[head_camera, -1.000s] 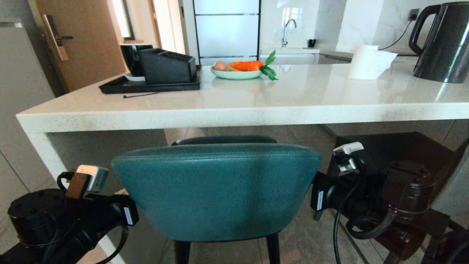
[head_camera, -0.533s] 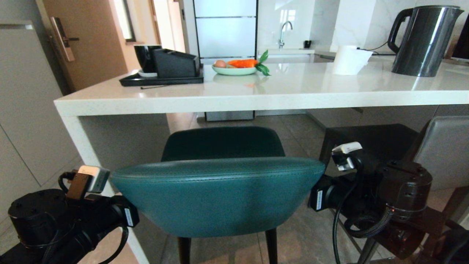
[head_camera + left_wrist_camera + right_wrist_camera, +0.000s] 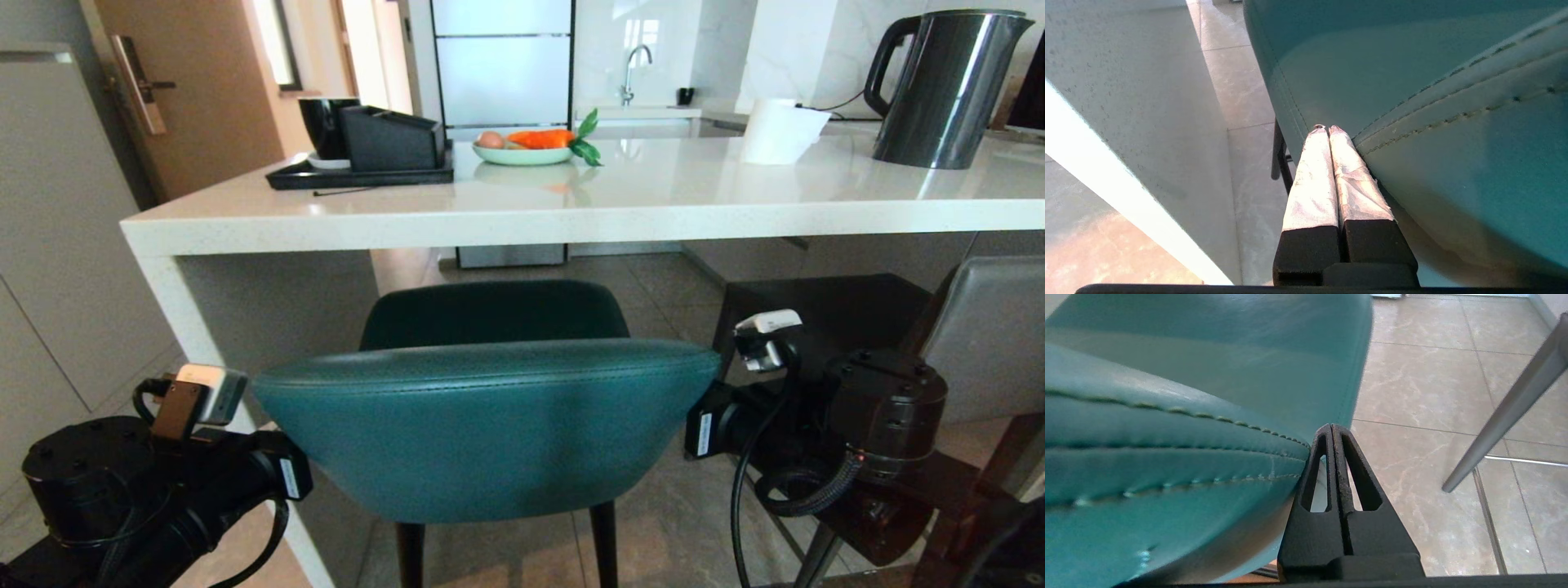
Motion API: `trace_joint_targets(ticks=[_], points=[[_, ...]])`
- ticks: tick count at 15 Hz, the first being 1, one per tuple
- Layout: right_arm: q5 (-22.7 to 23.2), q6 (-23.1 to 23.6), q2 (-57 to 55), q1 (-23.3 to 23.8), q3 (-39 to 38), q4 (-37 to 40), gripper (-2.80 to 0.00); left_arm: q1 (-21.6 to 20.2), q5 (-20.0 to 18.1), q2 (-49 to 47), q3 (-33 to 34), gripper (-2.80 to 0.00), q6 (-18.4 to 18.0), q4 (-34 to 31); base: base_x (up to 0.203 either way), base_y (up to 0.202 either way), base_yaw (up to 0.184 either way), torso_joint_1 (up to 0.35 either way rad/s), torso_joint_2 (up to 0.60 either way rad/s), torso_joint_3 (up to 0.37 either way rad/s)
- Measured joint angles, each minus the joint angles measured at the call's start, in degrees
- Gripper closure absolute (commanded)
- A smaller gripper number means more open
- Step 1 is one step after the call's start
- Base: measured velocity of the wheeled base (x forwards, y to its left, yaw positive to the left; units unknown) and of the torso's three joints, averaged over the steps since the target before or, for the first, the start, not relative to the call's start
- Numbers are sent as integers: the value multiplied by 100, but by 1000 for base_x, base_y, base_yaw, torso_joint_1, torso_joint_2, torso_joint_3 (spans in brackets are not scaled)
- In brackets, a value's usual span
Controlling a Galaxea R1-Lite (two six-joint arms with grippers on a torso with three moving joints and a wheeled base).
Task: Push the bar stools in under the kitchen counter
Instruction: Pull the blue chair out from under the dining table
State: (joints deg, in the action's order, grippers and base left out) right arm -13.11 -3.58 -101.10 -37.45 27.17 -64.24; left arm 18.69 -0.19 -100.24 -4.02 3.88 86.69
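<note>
The teal bar stool [image 3: 490, 425] stands right before me, its curved back toward me and its seat just short of the white kitchen counter's [image 3: 522, 220] edge. My left gripper [image 3: 1326, 128] is shut, its taped fingers lying against the left end of the stool's back [image 3: 1412, 81], beside the counter's side panel [image 3: 1126, 102]. Shut as well, my right gripper [image 3: 1332, 426] rests against the back's right end [image 3: 1167, 416]. In the head view both arms flank the stool and their fingers are hidden behind it. The grey bar stool [image 3: 988, 327] stands at the right, its metal leg [image 3: 1506, 412] close by.
On the counter are a black tray [image 3: 359, 175] with a box and cup, a plate [image 3: 526, 155] with a carrot and egg, a paper roll [image 3: 780, 131] and a kettle [image 3: 947, 90]. A dark low unit [image 3: 816, 310] sits under the counter at the right.
The whole head view has shifted: the counter now looks farther off and the teal stool's seat shows. Both grippers stay shut at the ends of the stool's back.
</note>
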Motion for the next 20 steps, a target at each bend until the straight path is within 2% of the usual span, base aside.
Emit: trace_joint_targets(ticks=[2,4,11,15,16,20], points=[[-81,20,8,-49,100,33,0,115,344,28,-29,0,-2,-4,0,0,0,0,0,0],[-93,26,16,-74,133,39,0,183,452,54,-65,0,0,-15,0,0,0,0,0,0],[-110,62,66,-91,363,110,0,284,474,424,-350,0,-44,-229,0,0,0,0,0,0],[-122,33,133,-215,353,163,0,382,468,1076,-627,0,-29,-1285,0,0,0,0,0,0],[-130,28,145,-223,308,143,0,403,466,1163,-658,0,-29,-1365,0,0,0,0,0,0],[-94,26,224,-251,110,125,0,454,425,1308,-440,0,-13,-1290,0,0,0,0,0,0]])
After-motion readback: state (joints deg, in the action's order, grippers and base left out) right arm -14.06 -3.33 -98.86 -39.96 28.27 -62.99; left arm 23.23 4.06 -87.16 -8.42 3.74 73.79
